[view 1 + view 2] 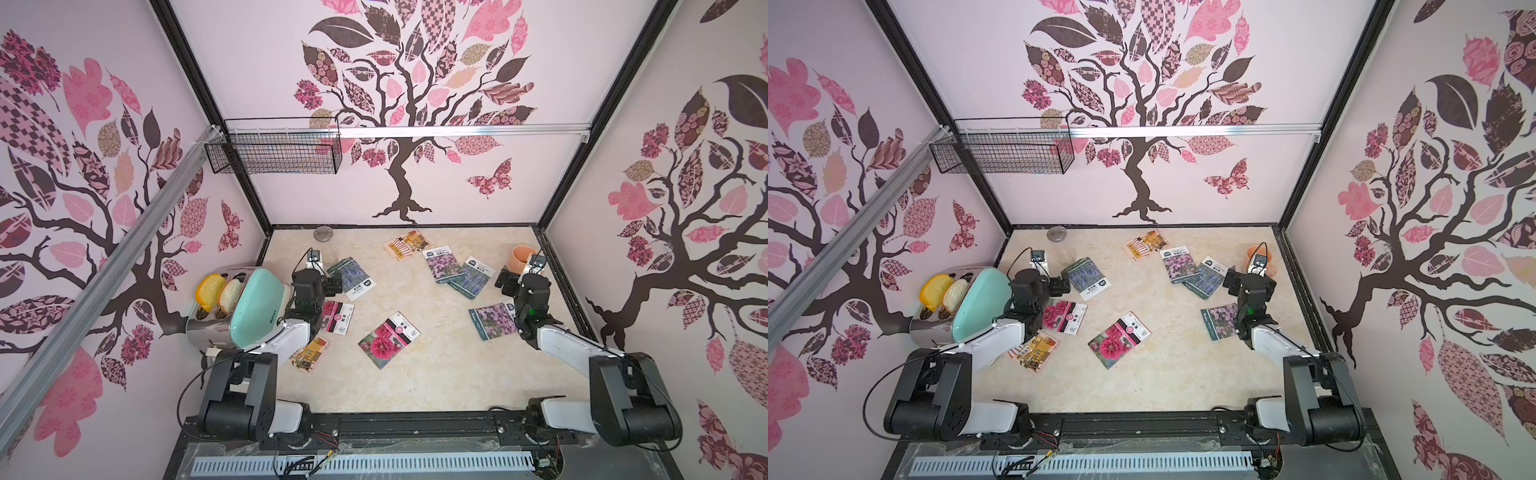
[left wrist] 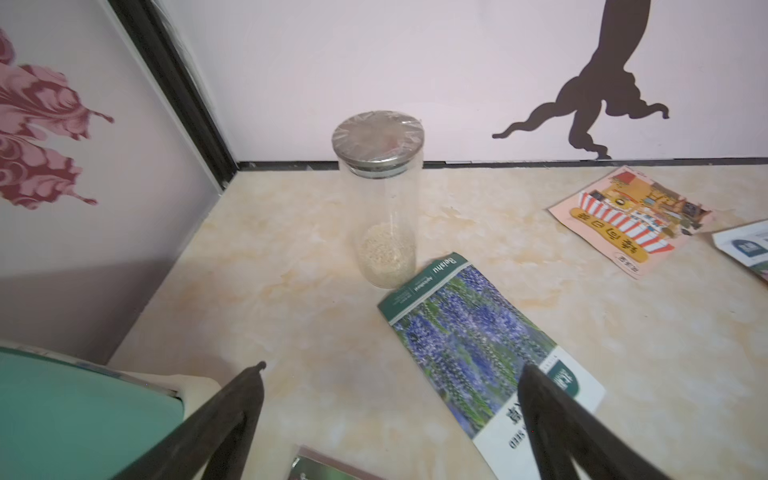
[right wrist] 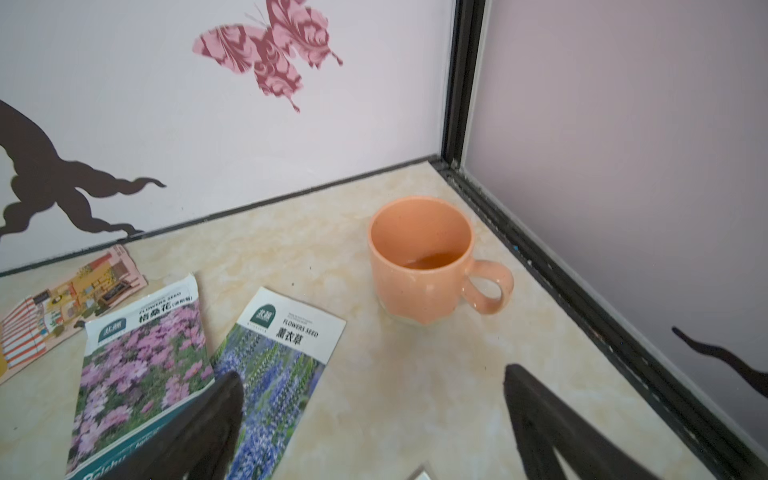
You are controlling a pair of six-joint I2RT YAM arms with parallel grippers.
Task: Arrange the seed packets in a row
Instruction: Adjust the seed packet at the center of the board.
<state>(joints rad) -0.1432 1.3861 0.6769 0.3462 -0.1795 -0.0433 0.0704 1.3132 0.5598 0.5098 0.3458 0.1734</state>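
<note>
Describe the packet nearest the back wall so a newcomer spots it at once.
Find the tree trunk painted on the back wall. On the table just below its roots lies the packet. Alone among its flower-print neighbours, it shows an orange cartoon shop with a striped awning.

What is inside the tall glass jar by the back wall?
A shallow layer of pale grains lies at the bottom of the glass jar; above that it looks empty. The metal lid covers the very top.
</note>
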